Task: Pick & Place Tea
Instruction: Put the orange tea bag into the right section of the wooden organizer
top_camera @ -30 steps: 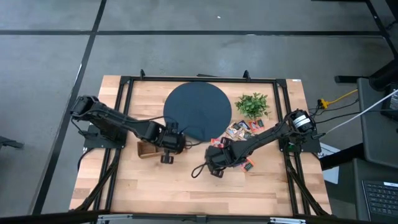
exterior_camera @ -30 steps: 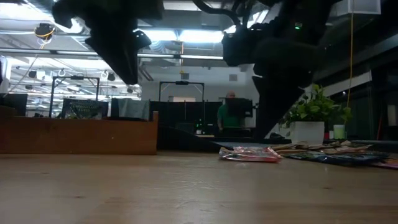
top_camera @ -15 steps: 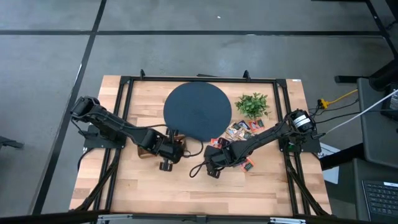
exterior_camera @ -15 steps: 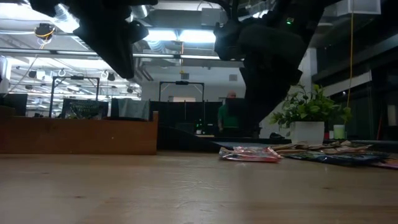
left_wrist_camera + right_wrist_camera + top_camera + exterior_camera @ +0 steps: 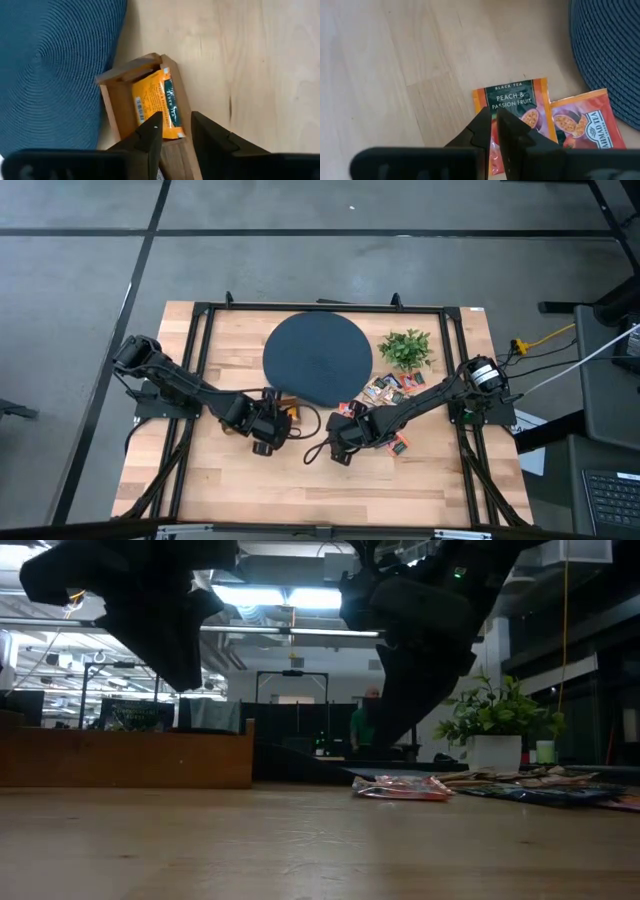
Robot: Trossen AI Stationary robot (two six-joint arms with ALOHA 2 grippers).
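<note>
A light wooden table [image 5: 330,470] framed by black rails is seen from above, with a round dark blue woven disc [image 5: 317,359] lying near its far middle. Both dark arms are stretched inward from the sides. A small green leafy plant [image 5: 406,347] in a white pot is placed just right of the disc. A small open wooden box [image 5: 145,107] is seen beside the disc's edge, under the left arm. The left gripper [image 5: 172,135] is held above this box with a modest gap between its fingers; nothing is pinched. An orange sachet [image 5: 156,103] with a barcode lies inside the box; its lettering cannot be read. The right gripper [image 5: 491,128] hangs over the sachets near the table's middle, its fingers drawn almost together with nothing between them. The tea sachets [image 5: 392,388] are scattered on the wood between plant and right gripper. Beneath that gripper an orange-red sachet [image 5: 515,107] is marked "BLACK TEA" and "PEACH & PASSION FRUIT"; a neighbouring red sachet [image 5: 582,122] is marked "AHMAD TEA". In the low view a person in green [image 5: 364,725] is seen far behind
</note>
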